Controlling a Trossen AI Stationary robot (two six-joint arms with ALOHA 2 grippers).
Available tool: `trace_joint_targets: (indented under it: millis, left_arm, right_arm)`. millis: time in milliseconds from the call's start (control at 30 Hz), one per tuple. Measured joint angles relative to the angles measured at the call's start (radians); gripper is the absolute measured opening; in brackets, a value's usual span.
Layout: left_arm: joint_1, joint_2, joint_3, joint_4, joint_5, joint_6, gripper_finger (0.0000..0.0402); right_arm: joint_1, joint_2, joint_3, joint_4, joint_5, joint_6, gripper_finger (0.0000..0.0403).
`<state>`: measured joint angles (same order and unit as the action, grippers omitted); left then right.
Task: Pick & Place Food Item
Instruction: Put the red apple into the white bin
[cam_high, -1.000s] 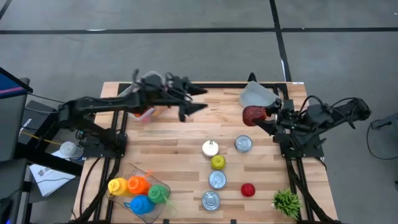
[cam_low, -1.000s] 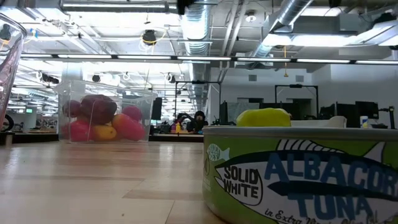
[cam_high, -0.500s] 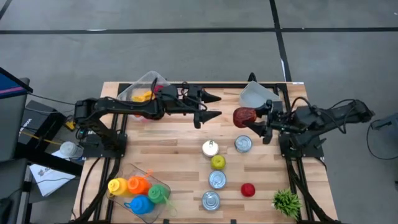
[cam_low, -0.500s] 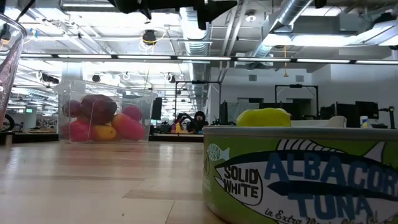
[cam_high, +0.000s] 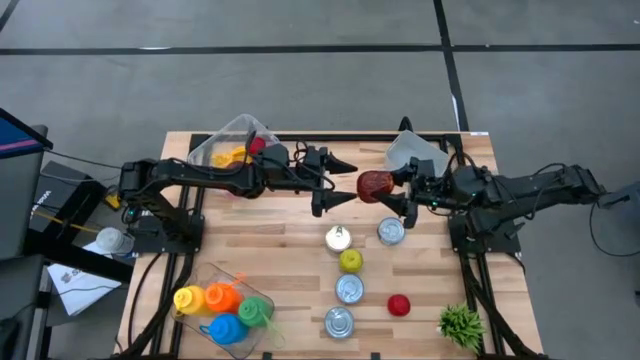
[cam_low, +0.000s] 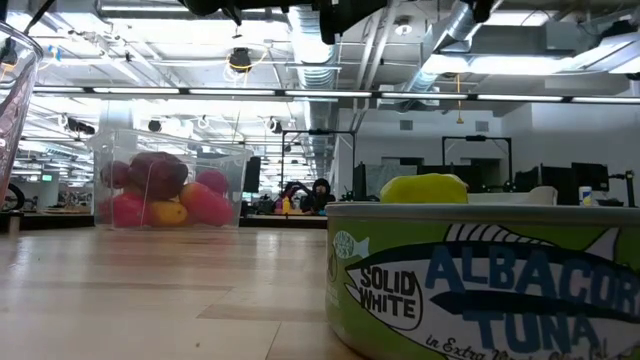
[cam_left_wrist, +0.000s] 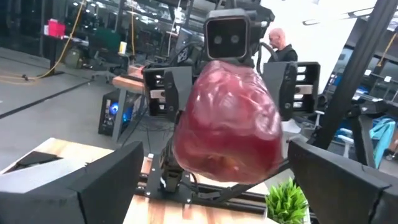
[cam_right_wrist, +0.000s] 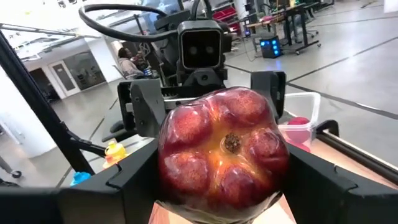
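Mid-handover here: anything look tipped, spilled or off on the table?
No: the clear bin of fruit at the table's far left corner sits flat beside the left arm. The right pincer holds the red fruit above the table, facing the open left pincer. The cans stand upright; nothing is spilled.

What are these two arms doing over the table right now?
It looks like a handover in mid-air. The right gripper holds a dark red pomegranate above the back of the table, and the left gripper faces it with fingers open on either side of the fruit, not yet closed on it. Behind the left arm sits a clear container of fruit.
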<state>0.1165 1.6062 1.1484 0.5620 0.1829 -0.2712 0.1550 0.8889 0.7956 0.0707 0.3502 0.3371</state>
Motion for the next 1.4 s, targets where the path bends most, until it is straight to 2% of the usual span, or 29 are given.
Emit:
trace_joint_targets:
  millis: [500,967,1133,1267,1400]
  left_arm:
    - [-0.022,-0.003,0.0,-0.022,0.002,-0.002,0.0383]
    - [-0.028,-0.002,0.004,-0.06,0.024,-0.038,0.0325]
    - [-0.027,-0.003,0.002,-0.063,0.029,-0.043,0.032]
    - [-0.027,-0.002,0.002,-0.064,0.031,-0.047,0.0325]
    - [-0.028,0.002,0.002,-0.058,0.043,-0.047,0.0323]
  right_arm:
    - [-0.055,0.146,0.0,0.179,-0.189,0.029,0.0276]
    - [-0.054,0.148,-0.003,0.181,-0.195,0.048,0.0276]
    - [-0.054,0.158,-0.003,0.189,-0.193,0.056,0.0277]
    - [-0.053,0.149,-0.003,0.174,-0.196,0.056,0.0298]
    - [-0.051,0.12,-0.002,0.141,-0.221,0.059,0.0343]
